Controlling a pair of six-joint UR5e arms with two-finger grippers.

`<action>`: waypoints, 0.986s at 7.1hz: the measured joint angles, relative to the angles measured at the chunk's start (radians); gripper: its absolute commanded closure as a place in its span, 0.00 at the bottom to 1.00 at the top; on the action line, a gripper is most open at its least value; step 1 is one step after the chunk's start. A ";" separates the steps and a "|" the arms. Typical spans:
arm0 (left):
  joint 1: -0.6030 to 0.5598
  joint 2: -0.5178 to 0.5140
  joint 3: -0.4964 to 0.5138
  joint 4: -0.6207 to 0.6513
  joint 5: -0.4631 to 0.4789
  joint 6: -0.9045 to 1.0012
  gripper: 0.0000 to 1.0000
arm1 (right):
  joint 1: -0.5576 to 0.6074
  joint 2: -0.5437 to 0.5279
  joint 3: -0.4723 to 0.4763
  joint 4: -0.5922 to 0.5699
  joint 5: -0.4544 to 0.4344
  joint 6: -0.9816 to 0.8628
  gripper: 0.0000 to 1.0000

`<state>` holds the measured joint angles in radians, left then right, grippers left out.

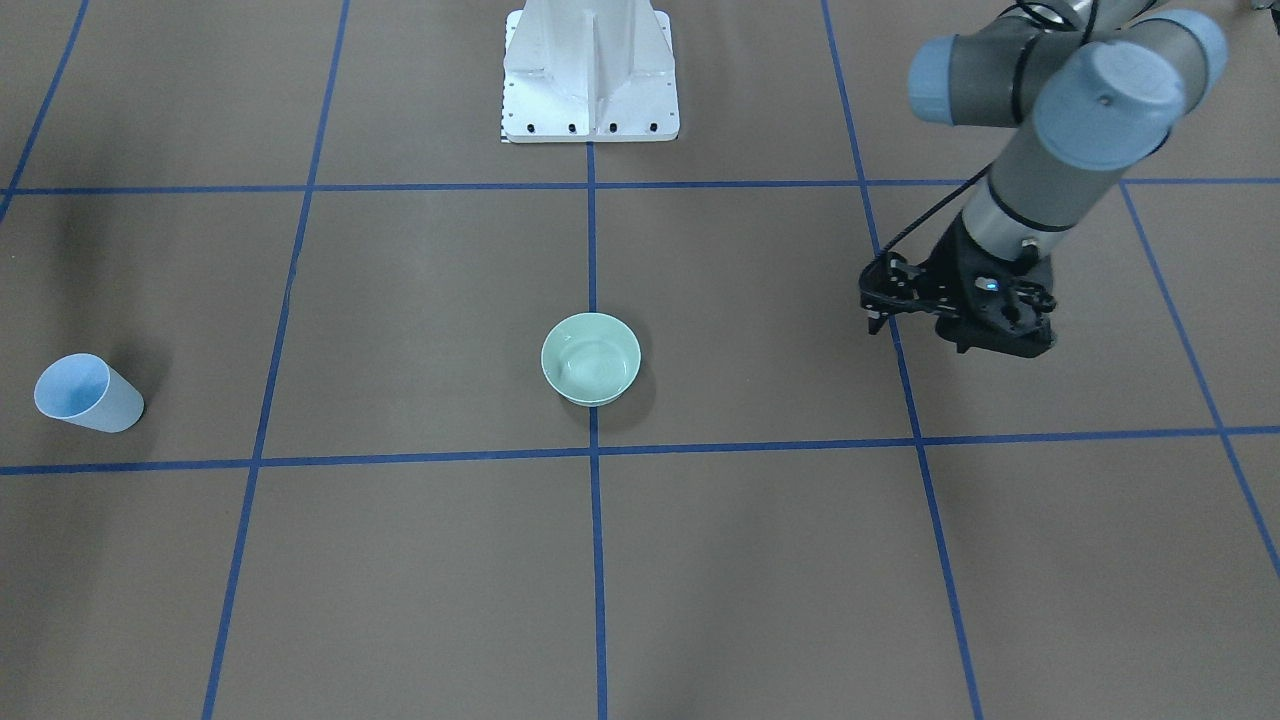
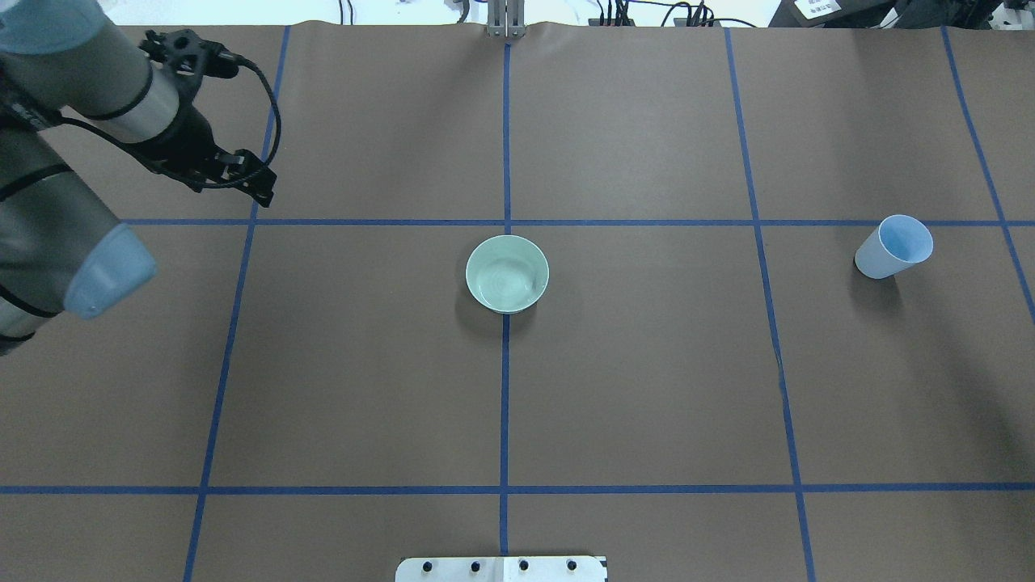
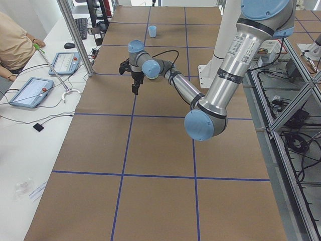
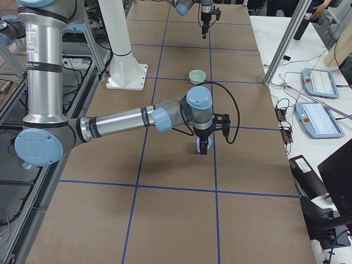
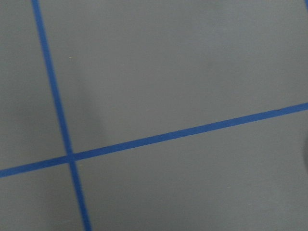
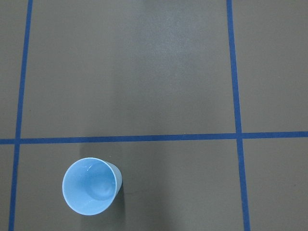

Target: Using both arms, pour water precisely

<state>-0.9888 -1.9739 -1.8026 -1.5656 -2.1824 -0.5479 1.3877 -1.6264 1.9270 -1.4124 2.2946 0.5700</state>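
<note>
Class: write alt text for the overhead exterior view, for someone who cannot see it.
A green bowl sits at the centre of a brown table gridded with blue tape, a light blue cup far right. The left gripper hovers at upper left.

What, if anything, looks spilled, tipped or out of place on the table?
Nothing stands out: the blue cup and the green bowl both sit upright and apart, and no puddle shows on the brown table cover around them.

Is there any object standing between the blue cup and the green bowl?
Nothing visible: only table and blue tape lines lie between the blue cup and the green bowl. The left gripper is on the bowl's other side.
</note>
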 measured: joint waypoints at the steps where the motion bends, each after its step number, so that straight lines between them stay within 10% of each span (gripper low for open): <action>1: -0.077 0.050 0.000 0.003 -0.029 0.119 0.00 | -0.033 -0.004 0.043 -0.001 -0.036 0.096 0.00; 7: -0.236 0.192 -0.004 -0.009 -0.145 0.271 0.00 | -0.423 -0.014 0.212 -0.012 -0.571 0.697 0.00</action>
<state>-1.2246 -1.7818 -1.8063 -1.5748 -2.3279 -0.2765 0.9650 -1.6399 2.1385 -1.4247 1.7237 1.2674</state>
